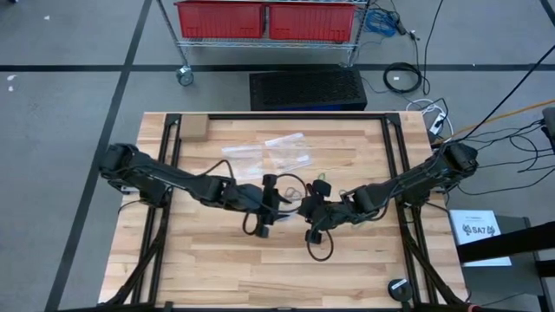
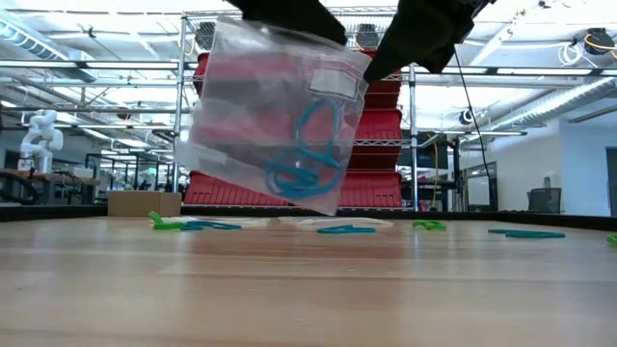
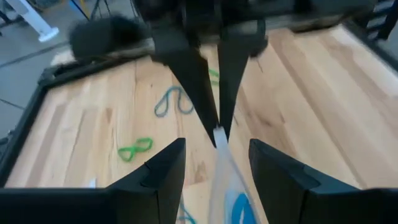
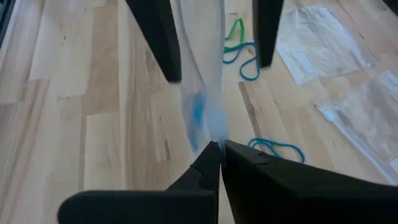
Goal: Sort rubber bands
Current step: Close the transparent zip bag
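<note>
Clear plastic bag (image 2: pixel 275 116) with blue bands (image 2: pixel 304 154) inside hangs above the worktop (image 2: pixel 308 289), pinched at one edge by the clenched right jaws (image 4: pixel 217 144). Left jaws (image 3: pixel 217 155) stand released astride that edge; closing off-centre could tear it free, spilling bands among the loose ones (image 2: pixel 347 229) below

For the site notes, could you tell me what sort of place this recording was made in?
Most likely a robotics lab or workshop hall. A wire rack holding red bins stands behind the wooden table, cables trail over the grey floor, and a small white robot stands on a distant workbench.
</note>
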`<state>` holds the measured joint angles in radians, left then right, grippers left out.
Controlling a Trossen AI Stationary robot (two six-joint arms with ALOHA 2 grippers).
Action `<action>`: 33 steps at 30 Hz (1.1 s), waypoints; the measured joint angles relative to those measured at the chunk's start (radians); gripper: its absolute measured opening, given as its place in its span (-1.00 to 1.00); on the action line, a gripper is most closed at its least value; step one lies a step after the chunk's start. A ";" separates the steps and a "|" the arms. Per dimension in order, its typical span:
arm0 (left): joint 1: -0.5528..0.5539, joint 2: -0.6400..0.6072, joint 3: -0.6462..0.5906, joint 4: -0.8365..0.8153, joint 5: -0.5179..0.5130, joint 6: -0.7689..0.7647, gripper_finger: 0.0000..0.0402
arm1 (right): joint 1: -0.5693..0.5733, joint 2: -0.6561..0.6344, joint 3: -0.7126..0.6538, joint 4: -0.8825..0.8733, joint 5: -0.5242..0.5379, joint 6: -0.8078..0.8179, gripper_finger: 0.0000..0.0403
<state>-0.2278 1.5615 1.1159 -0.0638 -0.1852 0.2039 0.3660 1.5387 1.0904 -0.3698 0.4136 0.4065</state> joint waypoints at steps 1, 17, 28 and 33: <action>0.001 0.008 0.007 0.003 0.002 0.007 -0.09 | 0.000 0.000 0.000 0.000 0.000 0.000 -1.00; 0.027 0.079 0.030 0.044 0.072 -0.041 -0.09 | 0.000 0.000 0.001 0.012 0.003 -0.019 -1.00; 0.035 0.087 0.030 0.048 0.065 -0.060 -0.59 | -0.001 0.000 0.001 0.030 0.005 -0.030 -1.00; 0.044 0.087 0.029 0.042 0.072 -0.060 -0.90 | -0.001 0.000 0.001 0.023 0.008 -0.030 -1.00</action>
<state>-0.1841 1.6482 1.1450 -0.0218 -0.1129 0.1437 0.3649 1.5387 1.0912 -0.3469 0.4212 0.3763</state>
